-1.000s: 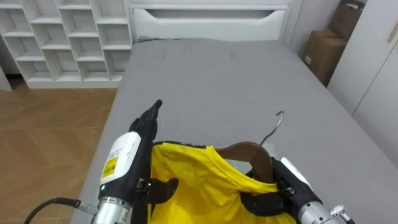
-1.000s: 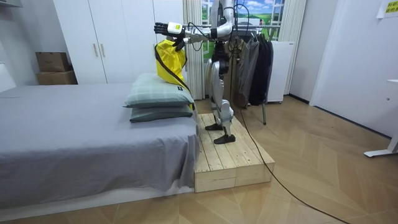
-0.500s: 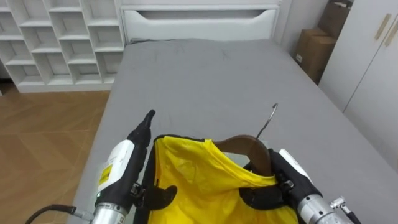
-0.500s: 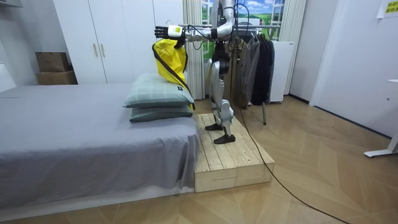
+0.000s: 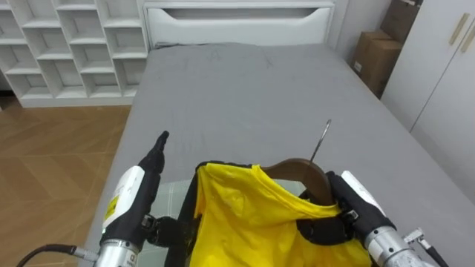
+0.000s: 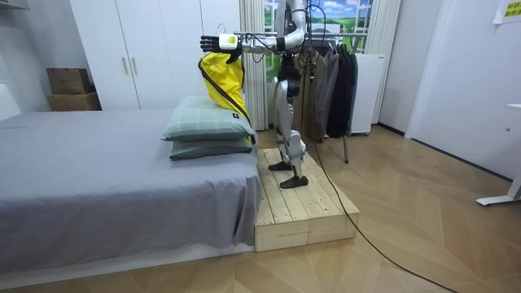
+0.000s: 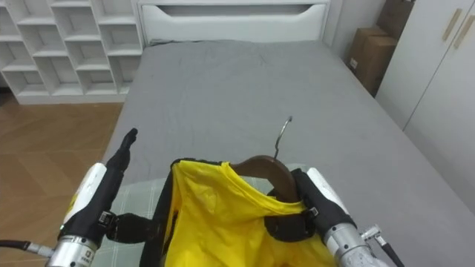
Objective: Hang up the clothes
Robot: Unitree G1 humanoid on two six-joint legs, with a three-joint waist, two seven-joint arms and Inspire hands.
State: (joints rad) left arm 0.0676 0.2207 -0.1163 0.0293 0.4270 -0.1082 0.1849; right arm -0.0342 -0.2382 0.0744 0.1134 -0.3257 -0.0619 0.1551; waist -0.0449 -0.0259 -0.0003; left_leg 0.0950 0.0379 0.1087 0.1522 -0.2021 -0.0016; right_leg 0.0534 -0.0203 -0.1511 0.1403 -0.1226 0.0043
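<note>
Closest to me, bottom middle of the left eye view, is the yellow garment (image 5: 245,215). It's draped on the wooden hanger (image 5: 297,169), and the hanger's metal hook (image 5: 320,139) sticks up toward the bed.

My right hand (image 5: 349,204), lower right, is curled round the hanger's right shoulder, with yellow cloth bunched under the fingers. My left hand (image 5: 130,194), lower left, has its fingers stretched out straight and pointing up the frame, right alongside the garment's dark left edge. Can't tell if the thumb is actually touching the cloth.

A pale green pillow (image 5: 172,199) peeks out between that hand and the garment.

Past that, the grey bed (image 5: 237,89) runs up the middle of the frame as one big flat surface. Its left edge drops off to the wood floor (image 5: 52,148), and the right edge sits close to the white wardrobe doors (image 5: 445,67). The white headboard (image 5: 237,13) closes off the top.

For containers, there's a white cubby shelf (image 5: 67,44) upper left and a cardboard box (image 5: 371,53) upper right. I can't see into the box.

In the room view I'm standing on a wooden platform (image 6: 297,207) at the pillow end of the bed. Both arms are held out high with the garment hanging over the pillows. A rack of dark clothes (image 6: 335,81) is just behind me, and there's open floor on the room view's right.
</note>
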